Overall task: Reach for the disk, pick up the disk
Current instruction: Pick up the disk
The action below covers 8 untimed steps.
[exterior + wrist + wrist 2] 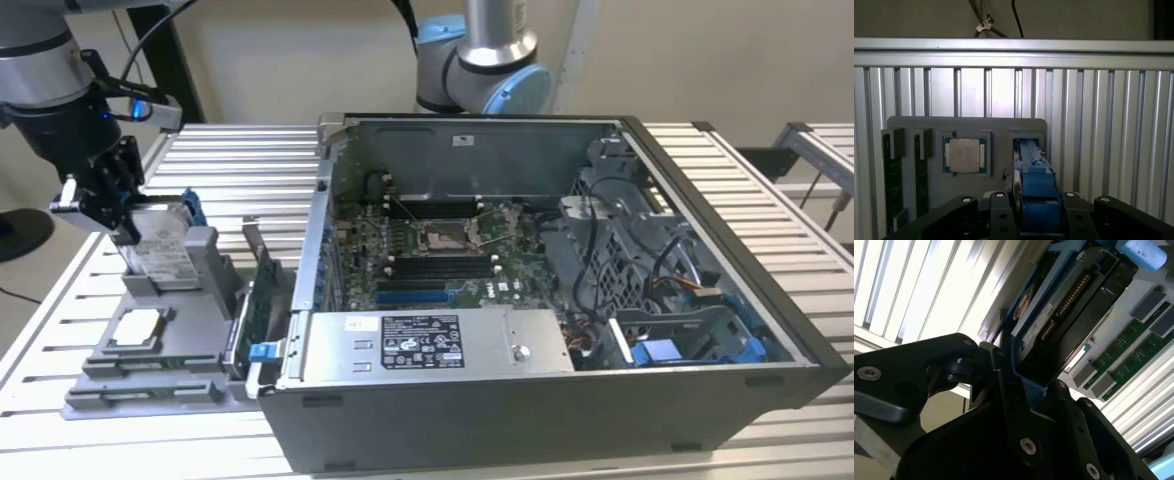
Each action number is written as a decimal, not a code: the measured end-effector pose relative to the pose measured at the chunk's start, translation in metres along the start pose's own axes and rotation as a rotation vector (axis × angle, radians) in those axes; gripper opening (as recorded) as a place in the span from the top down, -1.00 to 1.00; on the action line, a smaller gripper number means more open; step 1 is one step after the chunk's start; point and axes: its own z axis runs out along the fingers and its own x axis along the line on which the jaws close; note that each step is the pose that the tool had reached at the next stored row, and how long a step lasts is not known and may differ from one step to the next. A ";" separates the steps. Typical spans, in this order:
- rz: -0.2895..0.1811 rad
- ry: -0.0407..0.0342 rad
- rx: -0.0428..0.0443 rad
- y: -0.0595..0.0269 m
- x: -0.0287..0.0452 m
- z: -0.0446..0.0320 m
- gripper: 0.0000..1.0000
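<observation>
Jaws: the black two-fingered gripper [1035,200] looks clenched on the disk. In both wrist views one dark finger [1000,212] lies flat against each side, with no open gap that I can make out.

Thing held: the flat silver-grey metal disk with a white label and bright blue plastic carrier [163,248]. The fingers bear on the blue carrier at the disk's nearest edge.

Where the disk is: directly between the jaws. It stands on edge in a slot of the grey plastic fixture tray [147,372], and its far end appears seated there, so I judge it gripped but not lifted clear.

Long axis: it runs straight away from the jaws and down into the slot. The broad faces are turned toward the two fingers and the thin edge sits in the gap.

Arm: the arm descends on the disk from above, at the exterior view's left.

Beside the jaws: a small square silver processor chip [965,155] lies flat in its own recess, just beside the disk's slot and untouched. Two green memory sticks [893,175] stand farther off on the same tray.

Beyond the jaws: the open dark computer case [561,410] rests on the slatted metal table [747,190], apart from the tray.
</observation>
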 end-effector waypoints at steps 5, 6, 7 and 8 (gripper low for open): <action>0.000 0.0000 -0.0001 0.0000 0.0000 0.0001 1.00; 0.000 0.0000 0.0000 0.0000 0.0000 0.0001 1.00; 0.000 0.0000 0.0000 0.0000 0.0000 0.0002 1.00; 0.000 0.0000 -0.0001 0.0000 0.0000 0.0002 1.00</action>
